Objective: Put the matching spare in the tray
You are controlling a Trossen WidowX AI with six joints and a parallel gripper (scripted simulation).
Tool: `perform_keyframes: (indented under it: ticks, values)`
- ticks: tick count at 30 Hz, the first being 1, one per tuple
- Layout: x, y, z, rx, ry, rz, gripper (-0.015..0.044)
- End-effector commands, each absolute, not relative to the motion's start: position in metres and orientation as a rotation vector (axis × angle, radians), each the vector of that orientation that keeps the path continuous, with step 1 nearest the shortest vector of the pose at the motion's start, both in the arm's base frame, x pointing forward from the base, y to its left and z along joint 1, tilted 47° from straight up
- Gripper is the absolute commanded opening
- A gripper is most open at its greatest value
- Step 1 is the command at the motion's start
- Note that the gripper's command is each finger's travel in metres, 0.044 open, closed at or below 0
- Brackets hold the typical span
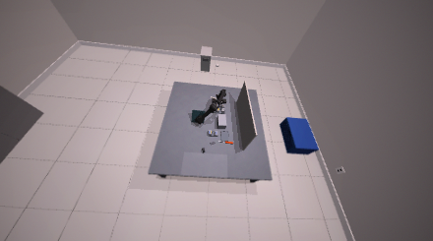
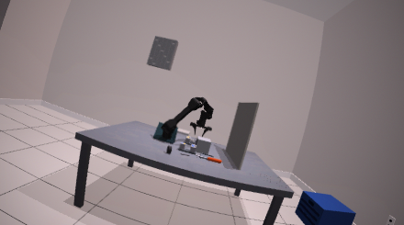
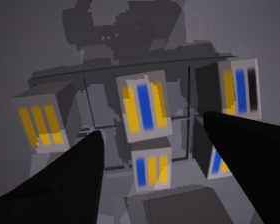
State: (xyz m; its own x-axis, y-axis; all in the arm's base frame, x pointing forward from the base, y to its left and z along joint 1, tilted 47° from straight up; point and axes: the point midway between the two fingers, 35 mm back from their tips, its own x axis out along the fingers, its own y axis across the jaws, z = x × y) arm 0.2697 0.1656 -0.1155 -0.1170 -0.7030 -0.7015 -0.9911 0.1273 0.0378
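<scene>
Jaws partly closed, roughly two-thirds of full spread, nothing between them; the gripper [image 3: 153,163] hangs over a group of small boxes with striped labels. Wrist view: the two dark fingers frame the lower half of the shot, and between and above them sits a thin wire rack [image 3: 111,106] holding the spares. Centre spare [image 3: 145,106] shows yellow-blue-yellow stripes, with a smaller one [image 3: 152,171] of the same colours just below it. Left spare [image 3: 40,124] is all yellow stripes. Right spare [image 3: 240,90] reads yellow, blue, then a dark stripe; another blue and yellow label peeks from behind the right finger. No jaw touches any of them. Can't tell which spare matches the mounted unit; no code is readable from here. A flat grey block [image 3: 191,223] lies at the bottom of the wrist view, just beside the smaller spare. From the side, the arm [image 2: 184,114] reaches from its teal base [image 2: 162,132] out over a pale grey box [image 2: 203,145] on the counter [image 2: 119,143]. An orange-handled tool [image 2: 212,159] lies near the front of that box. A tall grey panel [image 2: 241,132] stands upright just right of it all. On the floor, well apart from the counter, sits a blue crate [image 2: 323,208].
</scene>
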Motion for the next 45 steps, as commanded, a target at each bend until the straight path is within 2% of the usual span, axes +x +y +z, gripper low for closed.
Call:
perform_keyframes:
  ticks: [1, 42, 45]
  values:
    - [0.269, 0.159, -0.121, -1.635, 1.885, 0.711, 0.03]
    - [0.261, 0.121, -0.159, -1.636, 1.886, 0.709, 0.03]
    - [0.261, 0.122, -0.158, -1.629, 1.887, 0.706, 0.0221]
